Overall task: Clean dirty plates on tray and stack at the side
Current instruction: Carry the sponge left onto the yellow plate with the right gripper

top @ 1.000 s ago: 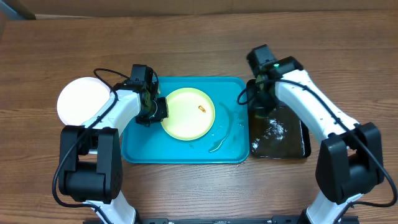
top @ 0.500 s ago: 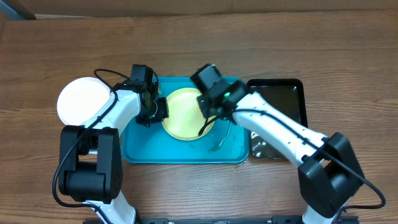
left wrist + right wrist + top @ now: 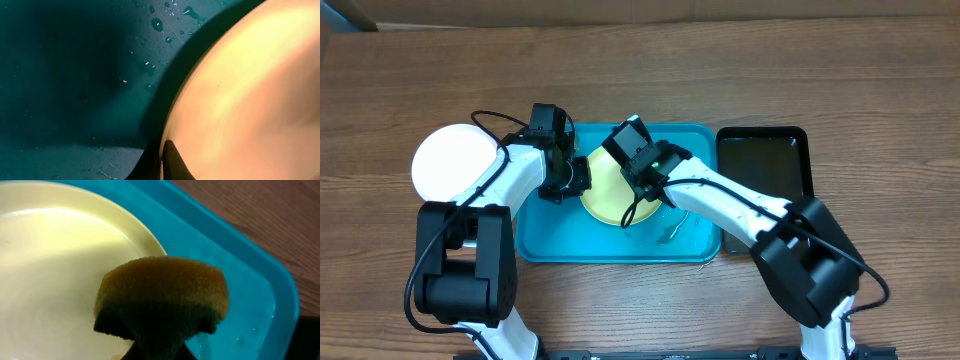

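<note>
Gripping, left side: we see our left gripper (image 3: 577,180) clamped on the rim of the pale yellow-green plate (image 3: 601,184) at the plate's 9 o'clock; the left wrist view shows a dark fingertip (image 3: 171,159) pressed on that rim.
Right side: our right gripper (image 3: 641,184) is closed on a brown sponge (image 3: 161,293), pinched from above.
Sponge position: over the plate's 3 o'clock half; we cannot tell whether it touches the surface.
Plate: lying inside the turquoise tray (image 3: 548,236), near its centre.
Tray floor: wet, with droplets (image 3: 157,23) beside the plate.
Other plate: a white plate (image 3: 450,162) rests on the table (image 3: 820,60) at the tray's 9 o'clock, just off its edge.
Black tray (image 3: 765,165): at the turquoise tray's 3 o'clock, right beside it.
</note>
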Tool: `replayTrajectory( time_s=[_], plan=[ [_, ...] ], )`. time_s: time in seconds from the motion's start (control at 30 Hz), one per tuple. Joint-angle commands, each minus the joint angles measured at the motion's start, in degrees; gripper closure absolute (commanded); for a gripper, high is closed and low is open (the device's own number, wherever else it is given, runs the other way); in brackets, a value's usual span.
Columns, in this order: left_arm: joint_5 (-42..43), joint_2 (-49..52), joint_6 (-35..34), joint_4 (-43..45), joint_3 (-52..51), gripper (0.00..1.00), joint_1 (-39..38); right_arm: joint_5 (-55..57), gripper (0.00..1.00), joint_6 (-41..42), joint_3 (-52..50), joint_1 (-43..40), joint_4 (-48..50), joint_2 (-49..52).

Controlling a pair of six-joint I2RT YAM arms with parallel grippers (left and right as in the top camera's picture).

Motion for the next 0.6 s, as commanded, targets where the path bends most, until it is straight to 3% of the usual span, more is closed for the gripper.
replayTrajectory(
  time_s=[0.0,0.57],
  plan=[
    [-0.39,1.07,-0.35,-0.42,-1.40,0.96,-0.66,1.29,0.96,-0.55,1.09,0.26,0.87,1.84],
    [-0.39,1.07,-0.33,-0.42,-1.40,0.96,-0.66,-12.35,0.85,0.11,0.87,-0.66,4.22,8.90]
  ],
)
